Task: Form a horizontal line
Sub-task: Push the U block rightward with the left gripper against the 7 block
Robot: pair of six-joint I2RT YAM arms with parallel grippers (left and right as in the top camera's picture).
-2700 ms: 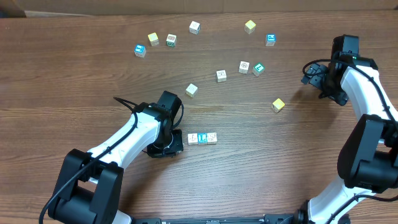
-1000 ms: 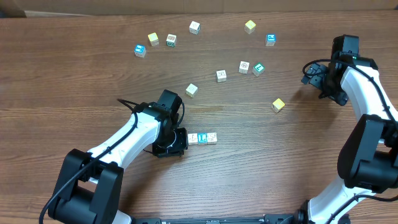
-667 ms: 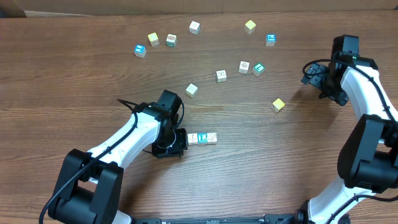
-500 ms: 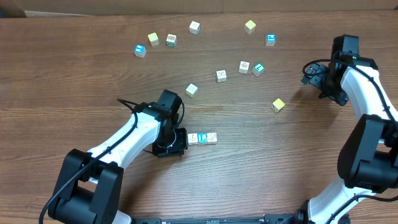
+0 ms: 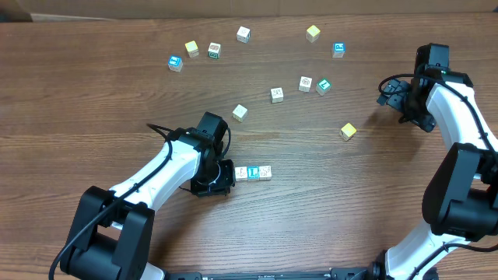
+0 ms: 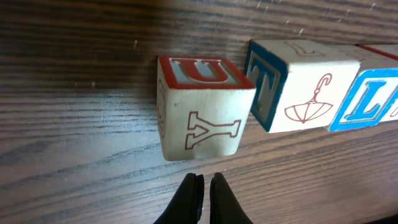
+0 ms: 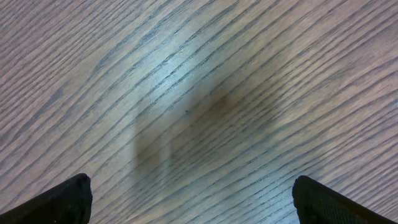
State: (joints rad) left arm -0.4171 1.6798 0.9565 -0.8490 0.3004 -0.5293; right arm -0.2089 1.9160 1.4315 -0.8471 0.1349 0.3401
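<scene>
Horizontal line (image 5: 254,172) of small letter cubes sits near the middle of the table (image 5: 78,101), somewhat toward its front edge. Umbrella cube (image 6: 311,93) and blue L cube (image 6: 373,96) touch side by side. Red U/Y cube (image 6: 202,106) is at the row's left end, turned slightly askew, one corner meeting the umbrella cube. Left gripper (image 6: 203,190) is pinched shut on nothing, just beside the U/Y cube. Right gripper (image 7: 189,199) is spread wide over bare wood near the right edge, well apart. Loose cubes (image 5: 240,113) are scattered toward the far edge.
</scene>
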